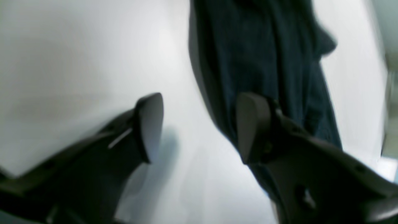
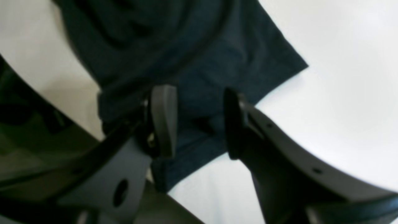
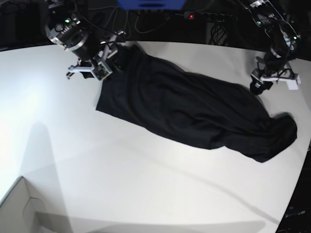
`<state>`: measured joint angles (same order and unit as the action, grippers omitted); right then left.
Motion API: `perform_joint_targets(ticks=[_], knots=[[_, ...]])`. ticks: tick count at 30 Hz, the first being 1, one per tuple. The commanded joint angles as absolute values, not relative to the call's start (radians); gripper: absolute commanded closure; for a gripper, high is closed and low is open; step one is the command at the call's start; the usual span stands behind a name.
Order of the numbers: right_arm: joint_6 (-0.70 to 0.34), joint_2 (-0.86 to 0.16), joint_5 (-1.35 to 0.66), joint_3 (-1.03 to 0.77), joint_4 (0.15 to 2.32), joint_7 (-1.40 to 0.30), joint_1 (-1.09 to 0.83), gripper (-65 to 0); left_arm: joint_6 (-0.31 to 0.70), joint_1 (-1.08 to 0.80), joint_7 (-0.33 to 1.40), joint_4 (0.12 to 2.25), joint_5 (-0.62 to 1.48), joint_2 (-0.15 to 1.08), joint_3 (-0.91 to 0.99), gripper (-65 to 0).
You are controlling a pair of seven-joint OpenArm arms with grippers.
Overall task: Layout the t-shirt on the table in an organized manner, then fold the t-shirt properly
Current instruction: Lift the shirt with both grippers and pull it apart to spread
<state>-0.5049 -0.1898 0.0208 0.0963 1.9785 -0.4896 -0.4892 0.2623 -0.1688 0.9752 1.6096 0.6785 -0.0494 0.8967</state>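
Note:
The black t-shirt [image 3: 194, 107] lies stretched in a long rumpled band across the white table [image 3: 121, 165], from the far left corner down to the right edge. My right gripper [image 3: 99, 68] hovers at the shirt's far left end. In the right wrist view its jaws [image 2: 199, 124] stand apart above a flat corner of the t-shirt [image 2: 202, 46], holding nothing. My left gripper [image 3: 257, 86] is just beyond the shirt's right end. In the left wrist view it is open [image 1: 200, 127] over bare table [image 1: 77, 46], with the t-shirt [image 1: 255, 46] beside and behind one finger [image 1: 252, 124].
A pale cardboard box [image 3: 19, 208] sits at the near left corner. Cables and a power strip [image 3: 194, 17] run along the dark back edge. The table's curved edge [image 3: 306, 160] passes close to the shirt's bunched right end.

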Motion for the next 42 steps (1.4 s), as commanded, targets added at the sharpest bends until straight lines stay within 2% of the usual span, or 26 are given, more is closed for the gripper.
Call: perform_joint_targets(ticks=[1,11,19,23,25,27,37,40,42], knots=[[-0.51,-0.191,0.007,0.097,1.997,-0.461,-0.478,-25.6,0.266,-0.16,0.944,1.61,0.699,-0.039,0.874,-36.8],[-0.512,-0.193,0.007,0.102,1.995,-0.463,-0.433,-26.3,0.26,-0.11,0.852,1.481,0.699,-0.035,0.837,-36.7],[-0.512,-0.193,0.007,0.107,1.986,-0.463,-0.308,-40.3,0.263,-0.079,0.811,1.334,0.708,0.035,0.839,-35.7],[-0.512,-0.186,0.005,0.148,1.931,-0.463,-0.191,-42.2,0.266,-0.077,0.812,1.287,0.71,0.058,0.839,-23.9],[-0.512,-0.185,0.005,0.182,1.87,-0.463,-0.127,-42.2,0.268,-0.067,0.811,1.268,0.71,0.068,0.839,-17.7],[-0.512,-0.171,0.005,0.208,1.797,-0.463,-0.068,-42.1,0.268,-0.051,0.811,1.26,0.71,0.079,0.839,-14.9],[-0.512,-0.051,0.005,0.262,1.366,-0.456,0.193,-41.9,0.274,-0.048,0.822,1.274,0.713,0.077,0.839,-14.4],[-0.512,-0.013,0.005,0.262,1.27,-0.456,0.266,-41.9,0.366,-0.05,0.823,1.274,0.713,0.077,0.839,-14.4],[-0.512,0.008,0.005,0.262,1.227,-0.456,0.298,-41.8,0.412,-0.05,0.825,1.274,0.713,0.077,0.84,-12.0]])
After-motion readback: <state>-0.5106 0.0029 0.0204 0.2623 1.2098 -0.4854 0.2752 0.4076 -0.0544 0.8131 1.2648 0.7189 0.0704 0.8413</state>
